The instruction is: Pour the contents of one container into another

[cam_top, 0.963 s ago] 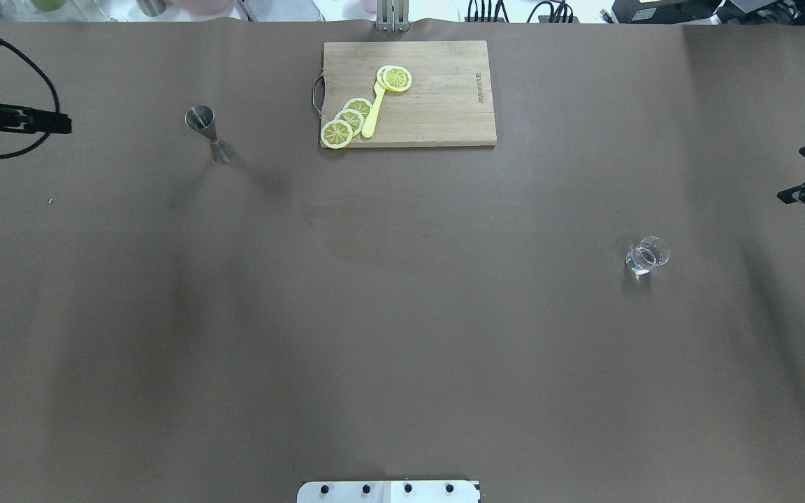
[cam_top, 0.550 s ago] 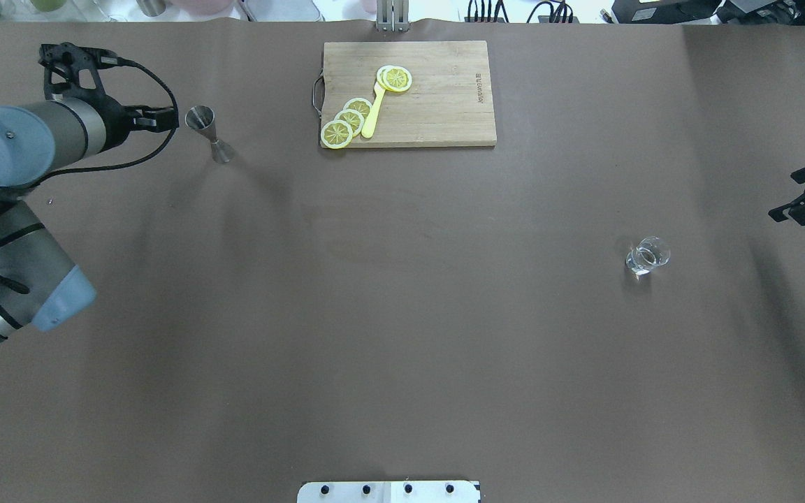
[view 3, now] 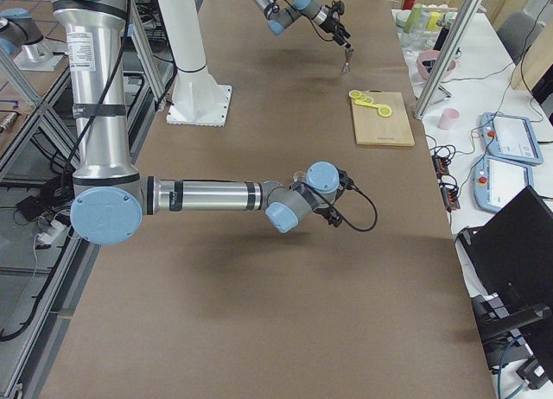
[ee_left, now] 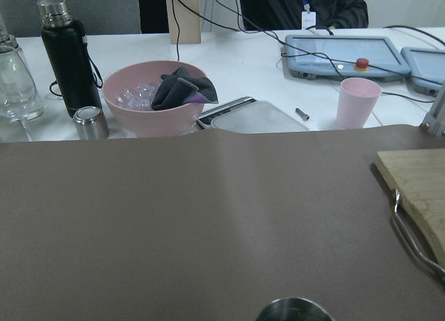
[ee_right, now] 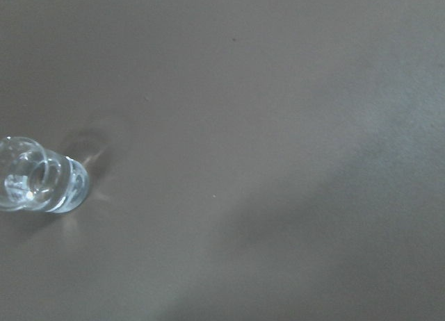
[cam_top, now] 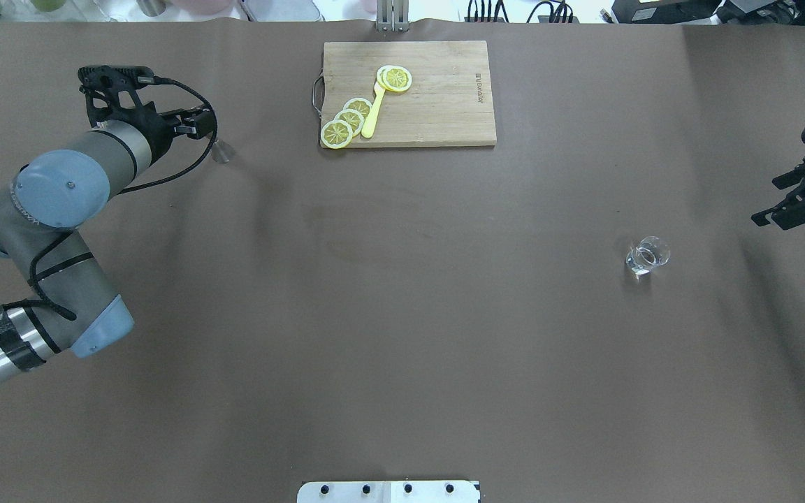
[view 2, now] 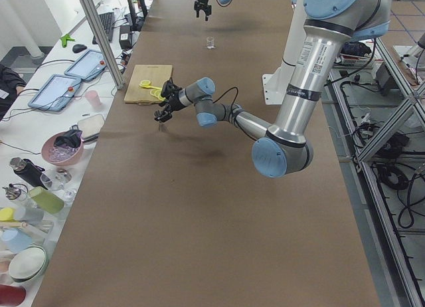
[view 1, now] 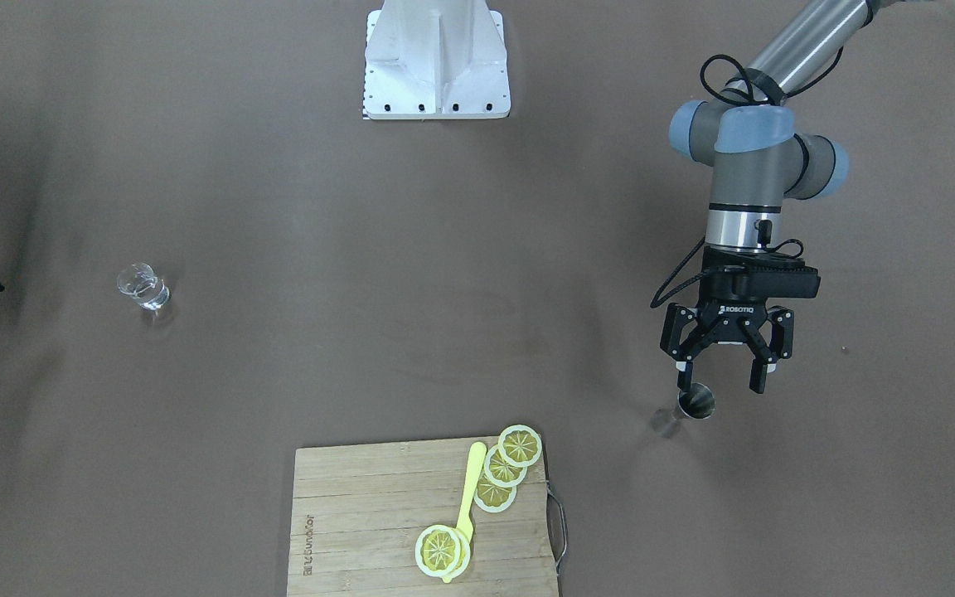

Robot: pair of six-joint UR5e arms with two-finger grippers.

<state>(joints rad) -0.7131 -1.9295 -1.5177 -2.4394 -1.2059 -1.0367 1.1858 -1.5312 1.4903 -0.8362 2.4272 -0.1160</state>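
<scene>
While the left gripper (view 1: 720, 383) hovers with its jaws spread wide, the steel jigger (view 1: 695, 402) stands upright right at its fingertips, closer to one finger than the other. It is a smooth, shiny hourglass with its long axis vertical. Beyond it lies a wooden cutting board (view 1: 361, 506). Far across the brown table, the small clear glass (view 1: 143, 287) stands near the right gripper (cam_top: 788, 201), which is likewise spread.

The left gripper (view 1: 719, 383) points at a slant, jaws spread; the right gripper (cam_top: 767, 202) points down, likewise spread.
</scene>
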